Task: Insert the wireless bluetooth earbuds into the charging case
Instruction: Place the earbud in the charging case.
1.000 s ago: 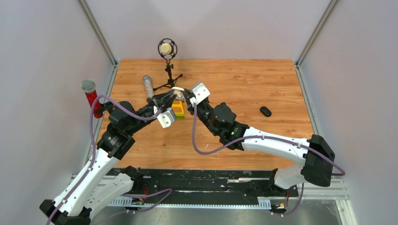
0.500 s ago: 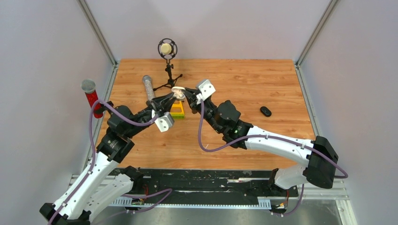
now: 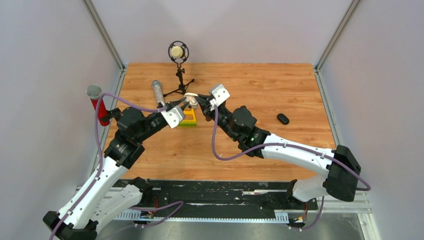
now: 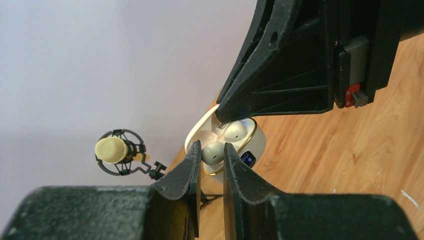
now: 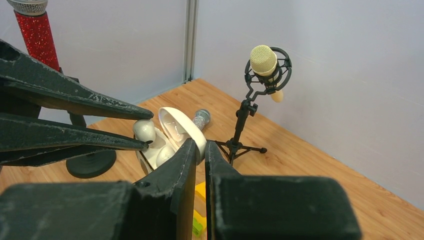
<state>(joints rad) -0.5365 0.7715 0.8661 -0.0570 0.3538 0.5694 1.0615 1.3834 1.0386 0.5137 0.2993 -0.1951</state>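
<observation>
Left wrist view.

- **Left gripper**: fingers drawn close, pinching one white earbud between the tips.
- **Charging case**: lid open, directly beyond those tips, carried clear of the wooden table.
- **Second earbud**: seated in the pocket farther from the fingers.
- **Right gripper**: fingers almost pressed together, nipping the case's edge at the base of the open lid from the opposite side.
- **Condenser microphone on tripod**: stands beyond both.

Handling note, as judgement: the step is seating the pinched earbud in the near pocket, and whether it is fully down cannot be told.
- Align the earbud with the pocket.
- Advance slowly along the finger axis while the right grip stays rigid.
- Release only once the earbud sits flush. A tilted one may pop out or twist the thinly held case.
</observation>
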